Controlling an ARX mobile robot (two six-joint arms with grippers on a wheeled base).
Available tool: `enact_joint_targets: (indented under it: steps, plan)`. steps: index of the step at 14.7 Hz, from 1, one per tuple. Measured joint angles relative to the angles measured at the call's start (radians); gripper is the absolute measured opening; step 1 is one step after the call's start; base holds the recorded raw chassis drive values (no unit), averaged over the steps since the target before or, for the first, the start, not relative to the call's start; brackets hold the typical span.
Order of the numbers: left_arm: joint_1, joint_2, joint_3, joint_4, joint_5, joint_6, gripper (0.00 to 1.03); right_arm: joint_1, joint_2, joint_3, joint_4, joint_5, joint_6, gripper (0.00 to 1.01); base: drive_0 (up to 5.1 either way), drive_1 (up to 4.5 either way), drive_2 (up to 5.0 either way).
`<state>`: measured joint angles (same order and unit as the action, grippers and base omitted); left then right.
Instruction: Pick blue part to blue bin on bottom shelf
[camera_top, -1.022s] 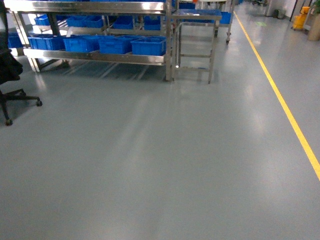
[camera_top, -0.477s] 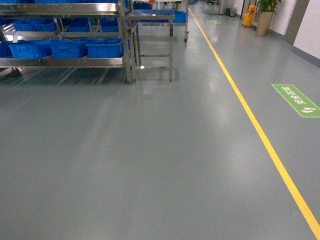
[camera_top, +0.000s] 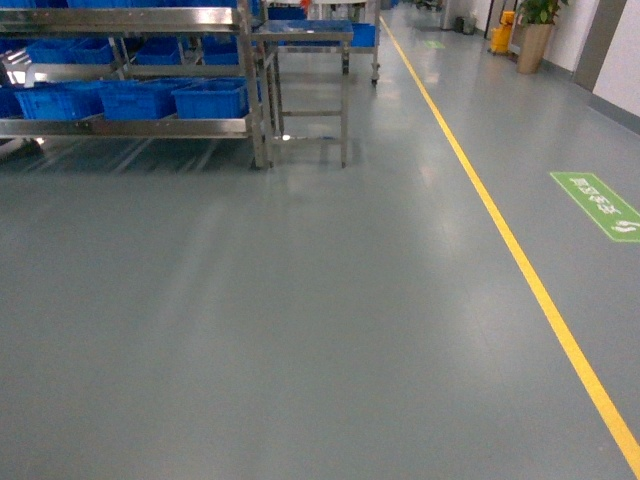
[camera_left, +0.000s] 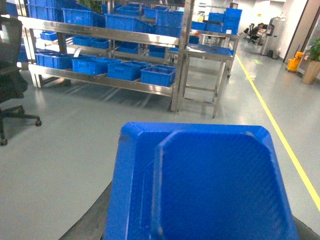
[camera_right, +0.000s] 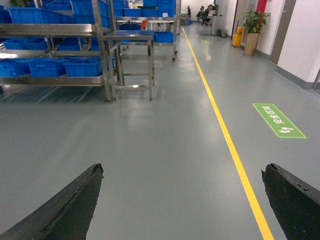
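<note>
While neither arm shows in the head view, the bottom shelf (camera_top: 125, 127) sits at upper left there, a steel rack level whose flat front lip runs along a row of blue bins (camera_top: 135, 98), all well apart from the robot across bare grey floor (camera_top: 300, 330). Just right of the rack stands a separate steel table (camera_top: 305, 60), and further right a yellow floor line (camera_top: 500, 235) runs toward the far end, with a green floor sign (camera_top: 603, 203) beyond it. Left wrist view: camera held roughly level, facing the rack; a blue part (camera_left: 200, 185), tray-like with a raised rim, fills the lower frame directly ahead of the wrist; left gripper fingers hidden under it, so cannot tell whether the claw grips it or merely sits beneath. An office chair (camera_left: 12, 90) stands at the left edge. Right wrist view: arm held low and level, pointing down the aisle; right gripper (camera_right: 185, 200) spread wide with nothing between, dark fingertips (camera_right: 70, 205) at either lower corner, only floor in the gap
</note>
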<state>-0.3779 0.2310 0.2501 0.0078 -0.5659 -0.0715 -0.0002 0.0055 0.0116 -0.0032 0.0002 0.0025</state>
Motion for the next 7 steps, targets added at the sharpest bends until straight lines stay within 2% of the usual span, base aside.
enact_joint_targets:
  steps: [7]
  plan:
    - [0.000, 0.001, 0.000, -0.001, -0.003, 0.000, 0.43, 0.000, 0.000, 0.000, -0.002, 0.000, 0.000, 0.98, 0.0, 4.06, -4.0]
